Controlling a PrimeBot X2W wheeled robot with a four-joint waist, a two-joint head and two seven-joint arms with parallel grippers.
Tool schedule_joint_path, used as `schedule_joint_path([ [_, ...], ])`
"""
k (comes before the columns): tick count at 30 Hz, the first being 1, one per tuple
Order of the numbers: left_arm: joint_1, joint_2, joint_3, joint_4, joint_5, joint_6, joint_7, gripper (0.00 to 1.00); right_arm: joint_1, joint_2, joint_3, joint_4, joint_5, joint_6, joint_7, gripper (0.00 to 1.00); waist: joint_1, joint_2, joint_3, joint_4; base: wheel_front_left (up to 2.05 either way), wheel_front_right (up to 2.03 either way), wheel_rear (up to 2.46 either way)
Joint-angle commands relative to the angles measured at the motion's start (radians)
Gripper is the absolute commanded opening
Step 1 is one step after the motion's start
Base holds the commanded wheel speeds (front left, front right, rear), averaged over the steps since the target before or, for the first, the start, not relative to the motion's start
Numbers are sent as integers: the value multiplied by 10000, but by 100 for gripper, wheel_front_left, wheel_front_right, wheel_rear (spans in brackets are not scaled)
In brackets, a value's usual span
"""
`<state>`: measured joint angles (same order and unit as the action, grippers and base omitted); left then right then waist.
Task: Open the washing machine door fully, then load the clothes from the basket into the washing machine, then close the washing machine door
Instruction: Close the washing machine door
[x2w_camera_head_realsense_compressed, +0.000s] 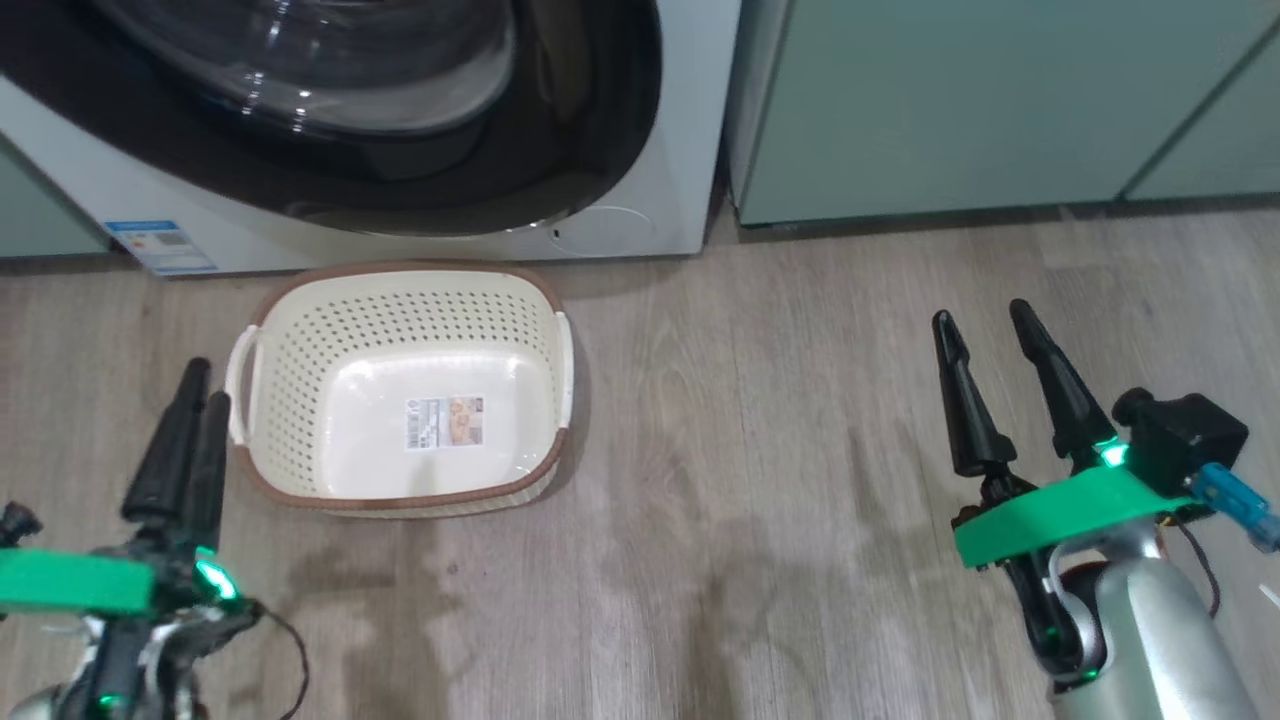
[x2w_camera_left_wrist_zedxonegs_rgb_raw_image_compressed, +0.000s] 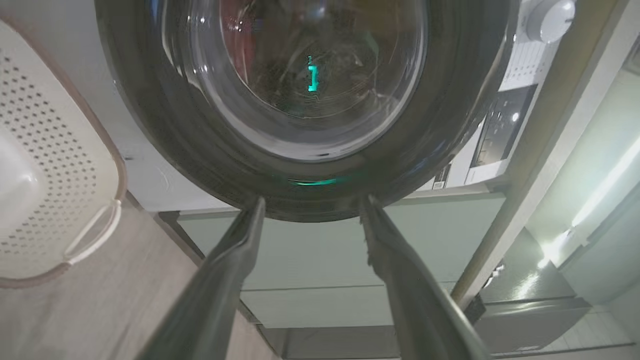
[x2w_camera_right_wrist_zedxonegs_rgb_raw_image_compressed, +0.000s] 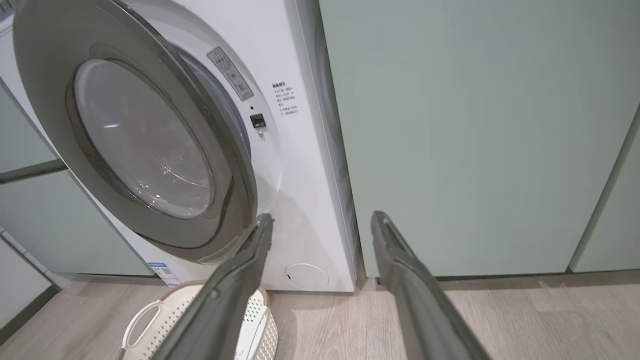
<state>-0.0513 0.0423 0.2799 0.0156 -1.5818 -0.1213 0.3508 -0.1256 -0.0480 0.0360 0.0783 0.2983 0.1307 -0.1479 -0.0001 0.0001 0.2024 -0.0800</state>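
While both hands are hovering low over the wooden floor (x2w_camera_head_realsense_compressed: 750, 450), the basket (x2w_camera_head_realsense_compressed: 400, 320) is sitting on that floor just in front of the washing machine (x2w_camera_head_realsense_compressed: 695, 150), with its brown rim close to the machine's white front and a label sticker (x2w_camera_head_realsense_compressed: 444, 423) showing on its pale bottom. The left hand (x2w_camera_head_realsense_compressed: 207, 382) is hanging at the basket's left side, just beside the near white handle. From the head its two dark fingers are overlapping, but along the wrist they are standing well apart with nothing between them, pointing at the lower black rim of the door (x2w_camera_head_realsense_compressed: 420, 205). The right hand (x2w_camera_head_realsense_compressed: 981, 312) is hovering well to the right of the basket, with its fingers spread wide and gripping nothing, pointing toward the place where the machine is meeting the pale green cabinets (x2w_camera_head_realsense_compressed: 950, 100). Seen from the right wrist, the door is standing ajar, its free edge swung off the front so that the latch slot (x2w_camera_right_wrist_zedxonegs_rgb_raw_image_compressed: 257, 120) is showing beside it. Through the door's glass, from the left wrist, a dim reddish patch (x2w_camera_left_wrist_zedxonegs_rgb_raw_image_compressed: 239, 22) is showing, too dark to tell what it is.
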Motion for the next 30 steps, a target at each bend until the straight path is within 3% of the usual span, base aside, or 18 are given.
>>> schedule_joint_path([
  [1,-124,92,-117,-727,912,-92,-608,100,-51,-22,108,-438,-108,0,79,100,1,-1,-189,195,0,0,0],
  [8,-282,348,-1369,-1789,5175,-73,-2960,100,-111,-22,-193,-710,-533,0,280,100,1,-1,-407,308,0,0,0],
  [13,-381,1018,-2115,-2261,8923,606,-4145,100,-40,-22,-308,-933,-734,0,439,100,1,-1,-530,299,0,0,0],
  [22,16,1345,-2897,-1834,11997,1669,-5188,100,414,-22,-564,-1174,-852,0,622,100,1,-1,-763,280,0,0,0],
  [30,419,1465,-3240,-734,12986,1920,-5793,100,904,-22,-614,-1200,-879,0,731,100,1,-1,-1113,302,0,0,0],
])
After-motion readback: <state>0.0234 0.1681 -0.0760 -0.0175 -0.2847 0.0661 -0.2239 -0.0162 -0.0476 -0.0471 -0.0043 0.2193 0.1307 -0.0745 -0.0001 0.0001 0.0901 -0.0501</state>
